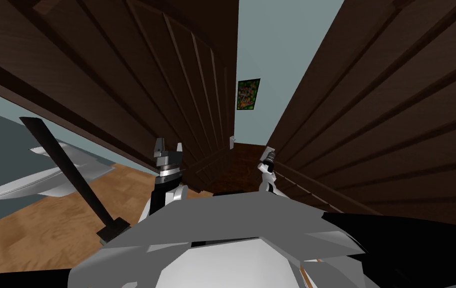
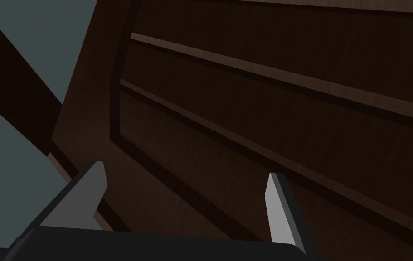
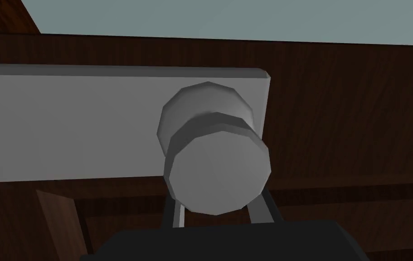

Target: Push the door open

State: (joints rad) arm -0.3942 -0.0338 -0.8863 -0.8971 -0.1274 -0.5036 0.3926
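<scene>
At the door (image 3: 359, 113) edge, right hand (image 1: 269, 155) clamped on knob (image 3: 219, 176), left hand (image 2: 187, 174) wide open, pale wall (image 1: 272, 50) through narrow gap

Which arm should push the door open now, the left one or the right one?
Probably right: the right arm's jaws are shut on the grey knob of the dark brown door, so it can push there. The left arm's jaws stand open, just facing a door panel, holding nothing.
</scene>
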